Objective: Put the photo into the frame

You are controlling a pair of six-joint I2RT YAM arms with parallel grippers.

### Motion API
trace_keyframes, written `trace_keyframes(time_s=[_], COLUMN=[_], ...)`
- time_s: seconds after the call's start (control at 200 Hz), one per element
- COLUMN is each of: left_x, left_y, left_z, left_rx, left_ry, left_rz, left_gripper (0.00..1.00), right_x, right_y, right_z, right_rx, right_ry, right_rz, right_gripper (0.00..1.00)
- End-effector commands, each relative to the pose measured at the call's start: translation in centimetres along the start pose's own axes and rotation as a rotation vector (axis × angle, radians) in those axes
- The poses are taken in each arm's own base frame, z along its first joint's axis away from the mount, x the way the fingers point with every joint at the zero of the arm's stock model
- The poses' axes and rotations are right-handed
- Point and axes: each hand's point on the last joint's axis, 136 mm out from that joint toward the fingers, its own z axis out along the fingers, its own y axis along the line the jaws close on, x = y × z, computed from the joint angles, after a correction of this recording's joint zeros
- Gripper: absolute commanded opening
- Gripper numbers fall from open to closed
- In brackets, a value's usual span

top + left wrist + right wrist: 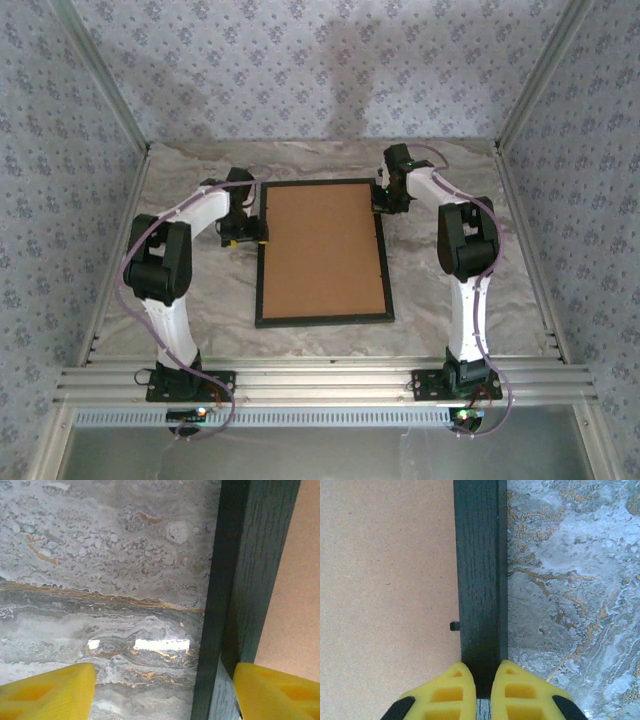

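Your frame [325,320] lies flat on the table [200,290] with its brown backing board [325,250] facing up and its long axis running away from the arm bases. Your right gripper [385,200] is pinched on the frame's right rail near the far corner, while your left gripper [250,232] stands spread astride the left rail. The top view gives that layout, and the right wrist view adds a small tab [454,626] jutting from the rail's inner edge over the board.
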Motion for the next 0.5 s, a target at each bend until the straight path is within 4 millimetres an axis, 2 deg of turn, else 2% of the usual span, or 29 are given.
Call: trace_keyframes(time_s=[0.0, 0.375, 0.495], left_x=[2.1, 3.2, 3.6], left_y=[0.2, -0.6, -0.1], left_z=[-0.5, -0.1, -0.2], left_rx=[-0.022, -0.013, -0.033], left_ry=[0.049, 0.081, 0.086], left_rz=[0.013, 0.033, 0.039], left_gripper=[0.74, 0.73, 0.73], right_x=[1.5, 1.6, 1.6], right_y=[0.8, 0.8, 0.8], right_z=[0.1, 0.2, 0.2], right_rx=[-0.015, -0.004, -0.005], right_ry=[0.048, 0.052, 0.050], right_rz=[-0.006, -0.010, -0.010], right_gripper=[0.08, 0.08, 0.08])
